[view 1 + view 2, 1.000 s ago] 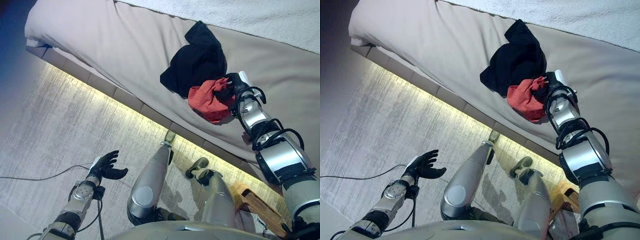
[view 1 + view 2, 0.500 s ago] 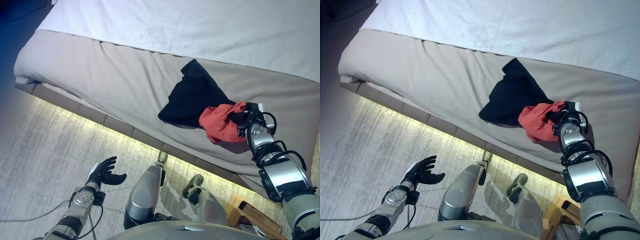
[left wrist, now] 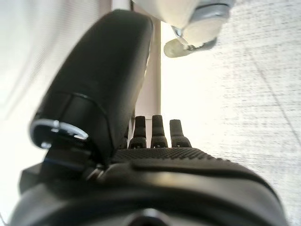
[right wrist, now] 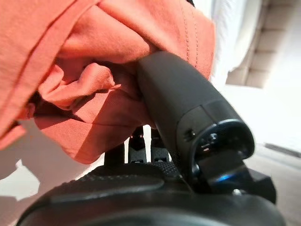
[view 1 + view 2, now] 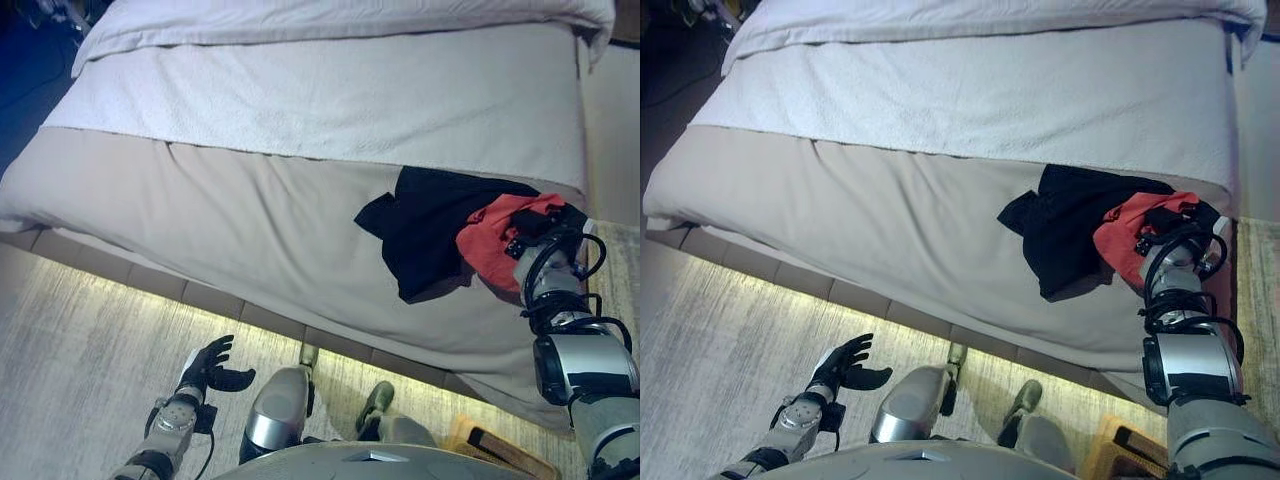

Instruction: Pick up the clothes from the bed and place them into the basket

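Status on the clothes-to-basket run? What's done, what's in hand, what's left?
Done: nothing visibly in the basket; only its edge shows on the floor at the lower right. In hand: the right hand is shut on the red garment, which is held up over the bed, the black garment moving along with it. Left: carry the red one over, drop it in the basket, then fetch the black one. The left hand hangs open and idle over the floor.

- Soft matt cloth, creased: red garment [image 4: 94,89], black garment [image 5: 425,230]
- Smooth beige sheet [image 5: 220,230], nubby white blanket [image 5: 330,95]
- Woven wicker basket [image 5: 500,455]
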### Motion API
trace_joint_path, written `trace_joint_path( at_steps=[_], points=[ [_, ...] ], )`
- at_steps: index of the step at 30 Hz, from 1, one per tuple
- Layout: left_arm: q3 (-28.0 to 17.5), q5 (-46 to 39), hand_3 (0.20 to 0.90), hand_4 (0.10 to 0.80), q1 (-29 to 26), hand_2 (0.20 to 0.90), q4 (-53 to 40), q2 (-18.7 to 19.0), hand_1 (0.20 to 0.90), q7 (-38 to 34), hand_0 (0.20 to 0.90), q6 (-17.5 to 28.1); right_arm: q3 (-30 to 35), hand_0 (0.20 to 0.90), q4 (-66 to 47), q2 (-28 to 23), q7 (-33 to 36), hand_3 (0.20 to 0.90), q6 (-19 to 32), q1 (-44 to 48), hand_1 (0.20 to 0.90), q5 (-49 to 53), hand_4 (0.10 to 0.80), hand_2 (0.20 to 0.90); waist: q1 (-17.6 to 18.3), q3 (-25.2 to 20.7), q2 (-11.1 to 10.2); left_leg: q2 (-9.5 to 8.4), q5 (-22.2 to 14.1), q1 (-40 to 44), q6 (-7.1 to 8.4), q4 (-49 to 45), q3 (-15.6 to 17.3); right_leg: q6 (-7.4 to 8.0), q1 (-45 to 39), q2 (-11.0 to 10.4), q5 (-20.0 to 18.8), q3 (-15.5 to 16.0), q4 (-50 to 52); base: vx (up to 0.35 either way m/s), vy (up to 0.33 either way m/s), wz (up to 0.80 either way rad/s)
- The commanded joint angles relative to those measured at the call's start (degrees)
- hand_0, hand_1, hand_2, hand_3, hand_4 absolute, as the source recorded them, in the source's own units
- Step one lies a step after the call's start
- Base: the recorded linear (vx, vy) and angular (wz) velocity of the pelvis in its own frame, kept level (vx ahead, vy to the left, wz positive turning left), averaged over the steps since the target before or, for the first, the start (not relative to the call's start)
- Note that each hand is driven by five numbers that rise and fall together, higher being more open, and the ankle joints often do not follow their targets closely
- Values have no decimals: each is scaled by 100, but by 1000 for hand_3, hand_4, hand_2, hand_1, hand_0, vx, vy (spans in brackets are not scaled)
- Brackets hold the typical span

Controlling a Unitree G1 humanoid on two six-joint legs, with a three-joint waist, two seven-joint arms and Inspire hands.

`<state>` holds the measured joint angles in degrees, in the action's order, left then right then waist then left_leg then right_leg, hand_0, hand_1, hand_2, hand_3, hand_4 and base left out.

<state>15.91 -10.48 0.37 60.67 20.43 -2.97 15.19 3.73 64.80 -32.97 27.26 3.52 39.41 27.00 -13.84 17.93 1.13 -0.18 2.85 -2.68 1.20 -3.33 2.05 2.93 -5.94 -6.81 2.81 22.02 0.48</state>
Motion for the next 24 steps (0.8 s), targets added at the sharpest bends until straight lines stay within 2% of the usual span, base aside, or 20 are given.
trace_joint_path(
  at_steps=[1, 5, 9, 11, 14, 17, 20, 22, 24],
  points=[
    [184, 270, 900, 800, 351, 900, 189, -25, 900, -156, 900, 195, -234, 300, -571, -798, -242, 200, 124, -103, 300, -141, 100, 300, 7, -713, 5, 211, -28, -240, 256, 153, 50, 89, 264, -39, -128, -198, 231, 110, -10, -4],
    [328, 203, 900, 800, 209, 900, 193, -17, 900, -91, 900, 102, -543, 300, -188, -833, -307, 200, -205, -92, 300, -604, 100, 300, -8, -624, 49, 203, -33, -281, 239, 80, -17, 43, 336, -59, -95, -157, 342, 34, -6, -2],
    [626, -276, 900, 800, -241, 900, 153, 24, 900, -36, 900, 187, -971, 300, 371, -804, -159, 200, -255, 405, 300, -772, 100, 300, -28, -188, 294, 170, 20, -706, 215, -71, -156, -22, 832, -109, -65, -84, 620, -245, 15, 2],
    [703, -399, 900, 800, -391, 900, 69, 58, 900, -21, 900, 180, -1228, 900, 538, -811, -234, 900, -520, 679, 900, -847, 800, 900, -74, 89, 417, 137, 29, -980, 200, -202, -225, -57, 1109, -150, -21, -66, 810, -253, -20, 6],
    [763, -484, 900, 800, -489, 900, -87, 155, 900, -63, 900, 101, -1588, 900, 643, -825, -57, 900, -687, 1044, 900, -784, 800, 900, -106, 433, 556, 106, 76, -1508, 164, -534, -346, -121, 1686, -225, -29, -52, 1193, -205, -21, 6],
    [710, -410, 900, 800, -361, 900, -209, 201, 900, -106, 900, 47, -1627, 900, 624, -754, -8, 900, -708, 1058, 900, -660, 800, 900, -105, 544, 601, 90, 76, -1672, 129, -675, -361, -156, 1878, -236, -10, -85, 1363, -54, 10, 1],
    [612, -369, 900, 800, -212, 900, -292, 227, 900, -68, 900, 132, -1569, 900, 526, -565, 5, 900, -388, 835, 900, -616, 800, 900, -95, 537, 599, 104, 63, -1611, 115, -612, -323, -151, 1839, -224, 15, -94, 1345, -19, 32, 5],
    [588, -403, 900, 800, -169, 900, -379, 234, 900, -45, 900, 161, -1505, 900, 314, -410, 264, 900, 15, 609, 900, -782, 800, 900, -61, 521, 588, 122, 46, -1514, 123, -546, -277, -133, 1751, -229, 29, -80, 1297, 8, 41, 5],
    [566, -420, 900, 800, -153, 900, -439, 222, 900, -21, 900, 178, -1472, 900, 48, -326, 476, 900, 157, 421, 900, -928, 800, 900, -19, 516, 579, 127, 33, -1460, 131, -525, -243, -121, 1700, -236, 36, -78, 1277, 14, 71, 3]
  ],
)
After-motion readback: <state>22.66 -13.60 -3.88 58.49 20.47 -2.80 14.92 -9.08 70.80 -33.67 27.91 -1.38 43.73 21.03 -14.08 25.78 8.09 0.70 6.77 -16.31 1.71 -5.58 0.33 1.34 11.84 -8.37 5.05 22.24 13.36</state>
